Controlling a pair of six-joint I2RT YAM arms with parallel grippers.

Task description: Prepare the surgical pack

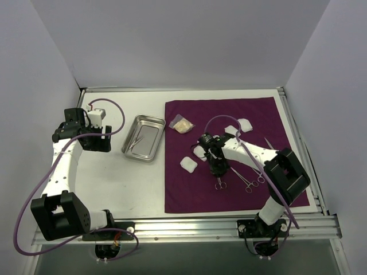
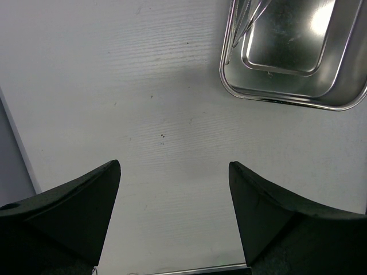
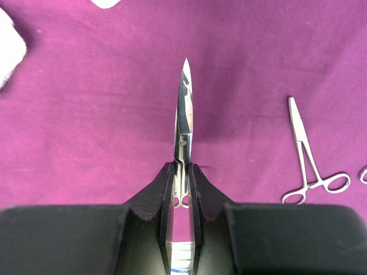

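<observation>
The dark purple cloth point(image 1: 189, 195) lies spread on the right half of the table. My right gripper point(image 1: 217, 167) is over its middle, shut on a pair of steel scissors point(image 3: 184, 109) whose pointed blades stick out ahead of the fingertips point(image 3: 166, 180). Several white gauze pads point(image 1: 188, 165) lie on the cloth around it. The steel tray point(image 1: 153, 121) sits left of the cloth with a thin instrument point(image 1: 135, 142) inside. My left gripper point(image 1: 92, 141) hangs open over bare table left of the tray point(image 2: 275, 100), holding nothing.
Two ring-handled clamps point(image 1: 250, 184) lie on the cloth just right of my right gripper, one showing in the right wrist view point(image 3: 307, 154). Another instrument point(image 1: 268, 141) lies near the cloth's right edge. A tan packet point(image 1: 182, 124) rests at the cloth's upper left.
</observation>
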